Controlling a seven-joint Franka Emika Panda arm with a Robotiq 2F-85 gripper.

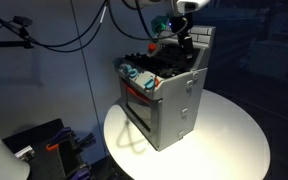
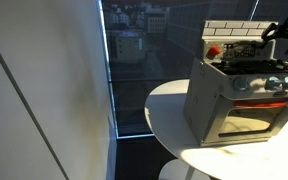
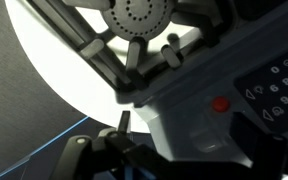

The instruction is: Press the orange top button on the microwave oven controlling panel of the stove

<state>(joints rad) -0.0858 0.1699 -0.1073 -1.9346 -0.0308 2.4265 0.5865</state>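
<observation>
The orange button (image 3: 221, 103) sits on the upright back panel of the toy stove (image 1: 169, 100), just beside the keypad (image 3: 276, 85), and the gripper (image 1: 185, 36) hangs near above that panel, button close ahead, jaws fully open

Toy stove (image 2: 239, 95) on round white table (image 2: 164, 115); hand (image 2: 287, 32) above.

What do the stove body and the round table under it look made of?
The stove: grey, matte, flat panels with crisp edges, probably painted wood or plastic; the look leaves it open. The table: smooth white top with soft glare, likely laminate or painted board.
</observation>
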